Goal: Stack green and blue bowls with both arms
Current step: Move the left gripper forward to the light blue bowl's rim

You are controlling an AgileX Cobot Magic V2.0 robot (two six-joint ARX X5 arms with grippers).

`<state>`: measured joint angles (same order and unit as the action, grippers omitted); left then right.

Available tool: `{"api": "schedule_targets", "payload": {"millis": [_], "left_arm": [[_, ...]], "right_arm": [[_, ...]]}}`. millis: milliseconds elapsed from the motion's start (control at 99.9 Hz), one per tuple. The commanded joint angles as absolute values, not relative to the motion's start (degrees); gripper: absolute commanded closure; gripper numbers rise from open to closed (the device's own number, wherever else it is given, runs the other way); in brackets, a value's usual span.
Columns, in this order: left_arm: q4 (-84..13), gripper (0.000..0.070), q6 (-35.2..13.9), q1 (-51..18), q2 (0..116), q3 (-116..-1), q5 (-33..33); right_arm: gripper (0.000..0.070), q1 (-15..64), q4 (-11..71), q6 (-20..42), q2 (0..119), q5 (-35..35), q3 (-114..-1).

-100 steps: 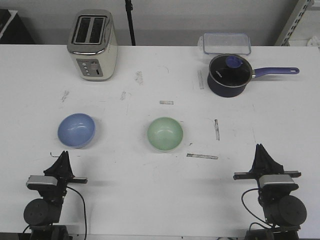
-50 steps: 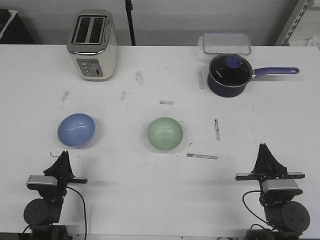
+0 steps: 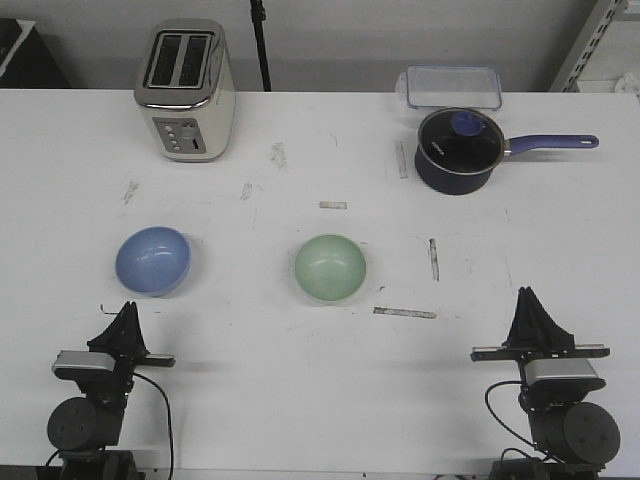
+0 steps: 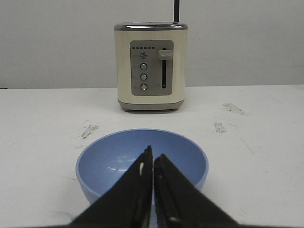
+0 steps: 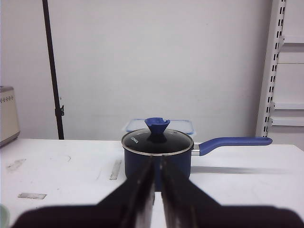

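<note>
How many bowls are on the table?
2. The blue bowl sits on the left side, in front of the toaster. The green bowl sits near the middle. Nothing seems to hide another.

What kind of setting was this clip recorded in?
Probably a lab or test bench staged with kitchenware, not a real kitchen: a bare white table with scuffs and tape marks, a plain wall with slotted shelf rails, and a toaster and lidded saucepan set out as props.
</note>
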<state>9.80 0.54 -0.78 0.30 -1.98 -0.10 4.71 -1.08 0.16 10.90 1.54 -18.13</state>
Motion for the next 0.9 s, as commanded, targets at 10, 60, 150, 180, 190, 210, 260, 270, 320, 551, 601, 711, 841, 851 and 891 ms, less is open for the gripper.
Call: {"api": "schedule_targets", "payload": {"millis": [10, 60, 150, 180, 190, 210, 260, 270, 320, 551, 601, 711, 841, 851, 891], "left_arm": [[10.7, 0.0699, 0.1, -0.8, 0.3, -1.8, -0.2], [10.5, 0.0699, -1.5, -0.8, 0.6, -2.4, -0.2], [10.3, 0.0699, -2.6, -0.8, 1.7, -4.1, -0.2], [10.4, 0.0699, -2.6, -0.8, 2.4, -4.8, -0.2], [10.3, 0.0699, -2.5, -0.8, 2.7, -5.1, -0.2], [10.3, 0.0699, -2.5, -0.8, 3.2, -5.6, -0.2], [10.3, 0.0699, -2.3, -0.8, 4.9, -7.2, -0.3], [10.3, 0.0699, -2.3, -0.8, 5.2, -7.6, -0.3], [10.3, 0.0699, -2.4, -0.8, 7.5, -9.5, -0.3], [4.0, 0.0699, -2.2, -0.8, 25.3, -23.7, -0.2], [3.2, 0.0699, -2.2, -0.8, 29.3, -26.7, -0.2], [2.4, 0.0699, -2.2, -0.8, 38.1, -33.1, -0.2], [-1.1, 0.0699, -2.2, -0.8, 48.0, -41.0, -0.2], [-1.7, 0.0699, -2.2, -0.8, 48.8, -41.7, -0.2], [-4.3, 0.0699, -2.2, -0.7, 51.9, -44.3, -0.2]], "right_arm": [[0.0681, 4.8, -1.7, -0.3, 10.8, 1.5, -18.4], [0.0681, 4.8, -1.7, -0.3, 10.8, 1.5, -18.4], [0.0681, 4.8, -1.7, -0.3, 10.8, 1.5, -18.4], [0.0682, 4.8, -1.7, -0.3, 10.8, 1.5, -18.4], [0.0681, 4.8, -1.7, -0.3, 10.8, 1.5, -18.4], [0.0681, 4.8, -1.7, -0.3, 10.8, 1.5, -18.4], [0.0681, 4.8, -1.7, -0.3, 10.8, 1.5, -18.4], [0.0681, 4.8, -1.7, -0.3, 10.8, 1.5, -18.4], [0.0681, 4.8, -1.7, -0.3, 10.8, 1.5, -18.4], [0.0681, 4.8, -1.7, -0.3, 10.8, 1.5, -18.4], [0.0681, 4.8, -1.7, -0.3, 10.8, 1.5, -18.4], [0.0681, 4.8, -1.7, -0.3, 10.8, 1.5, -18.4], [0.0681, 4.8, -1.7, -0.3, 10.8, 1.5, -18.4], [0.0681, 4.8, -1.7, -0.3, 10.8, 1.5, -18.4], [0.0681, 4.8, -1.7, -0.3, 10.8, 1.5, -18.4]]}}
